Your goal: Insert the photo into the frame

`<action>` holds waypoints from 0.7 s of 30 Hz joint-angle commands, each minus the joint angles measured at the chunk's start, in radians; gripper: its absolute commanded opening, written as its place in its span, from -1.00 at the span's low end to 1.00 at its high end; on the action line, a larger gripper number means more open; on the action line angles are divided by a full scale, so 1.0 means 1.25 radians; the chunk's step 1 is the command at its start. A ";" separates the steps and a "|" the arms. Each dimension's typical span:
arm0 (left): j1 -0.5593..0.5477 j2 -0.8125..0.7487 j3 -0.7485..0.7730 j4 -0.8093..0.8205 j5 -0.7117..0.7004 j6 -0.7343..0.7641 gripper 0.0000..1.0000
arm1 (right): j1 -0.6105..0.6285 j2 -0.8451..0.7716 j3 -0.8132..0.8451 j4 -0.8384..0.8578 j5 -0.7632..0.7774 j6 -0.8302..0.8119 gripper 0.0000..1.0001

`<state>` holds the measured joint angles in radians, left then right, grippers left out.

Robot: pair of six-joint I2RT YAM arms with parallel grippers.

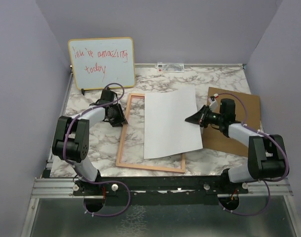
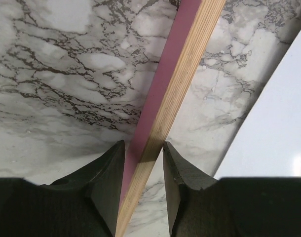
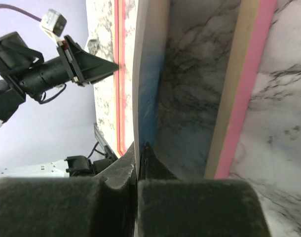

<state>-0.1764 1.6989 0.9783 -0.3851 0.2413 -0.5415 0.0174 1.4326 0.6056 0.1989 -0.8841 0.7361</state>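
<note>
Nearest to you, the frame's [image 1: 150, 166] near rail is bare, and the photo [image 1: 170, 123] lies over the right half of the frame with its white side up. It is turned a little against the rails, and its right edge hangs out past the frame's right rail.

Your right gripper [image 3: 140, 148] is closed flat on that right edge and has it lifted slightly, with the blue print facing down. Because the paper is thin, a quick pull or a twist could crease or tear it at the pinch. If you push it left while it is skew, a corner may climb on a rail instead of dropping inside.

Your left gripper [image 2: 143, 144] stands narrow around the frame's left rail. It seems to clamp it, though the contact is not clear. If that grip is loose, the frame can slide away.
</note>
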 commanded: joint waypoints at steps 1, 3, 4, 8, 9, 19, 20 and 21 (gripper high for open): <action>0.005 -0.043 -0.058 0.048 0.032 -0.065 -0.26 | 0.097 -0.012 -0.031 0.100 0.127 0.134 -0.99; 0.005 -0.057 -0.075 0.064 0.043 -0.090 -0.27 | 0.148 -0.014 -0.028 0.099 0.182 0.158 -0.99; 0.005 -0.065 -0.083 0.070 0.048 -0.101 -0.27 | 0.164 -0.015 -0.023 0.094 0.209 0.166 -0.99; 0.007 -0.107 -0.104 0.082 0.057 -0.138 -0.27 | 0.222 0.005 -0.014 0.115 0.275 0.207 -0.99; 0.008 -0.119 -0.106 0.083 0.057 -0.143 -0.27 | 0.240 0.014 -0.006 0.104 0.295 0.209 -0.99; 0.013 -0.163 -0.113 0.070 -0.004 -0.125 -0.23 | 0.374 0.041 -0.026 0.083 0.453 0.316 -0.99; 0.013 -0.163 -0.113 0.068 -0.010 -0.121 -0.22 | 0.379 0.033 -0.032 0.079 0.465 0.325 -0.99; 0.013 -0.162 -0.113 0.065 -0.014 -0.118 -0.21 | 0.384 0.024 -0.036 0.068 0.480 0.332 -0.99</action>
<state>-0.1646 1.5127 0.8486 -0.2993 0.2615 -0.6991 0.4694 1.4807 0.5819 0.3122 -0.4122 1.0855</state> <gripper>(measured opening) 0.387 0.006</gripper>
